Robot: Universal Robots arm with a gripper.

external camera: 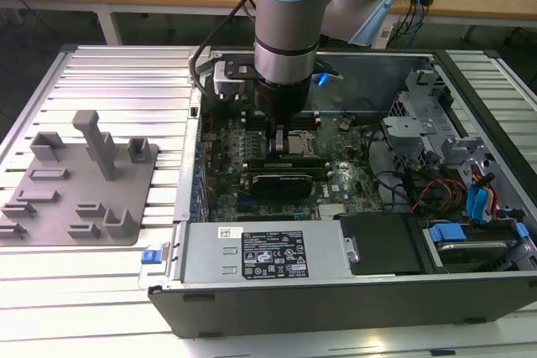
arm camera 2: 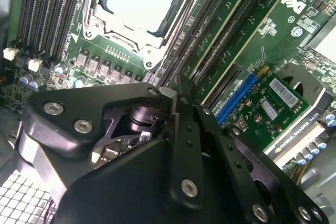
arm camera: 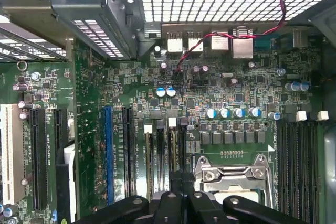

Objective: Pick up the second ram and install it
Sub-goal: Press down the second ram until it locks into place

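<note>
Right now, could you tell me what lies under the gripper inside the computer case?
Under the gripper lie the green motherboard, its black memory slots and the silver processor socket. The gripper's body covers whatever sits directly beneath its fingertips.

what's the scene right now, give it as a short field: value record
setting: open computer case lying on a slatted metal table
arm position: gripper lowered inside the case, over the motherboard
nearest parts: memory slots beside the silver processor socket
second ram: cannot make out a green stick at the gripper
other items: grey fixture plate on the table at the exterior view's left; black graphics card in the case
</note>
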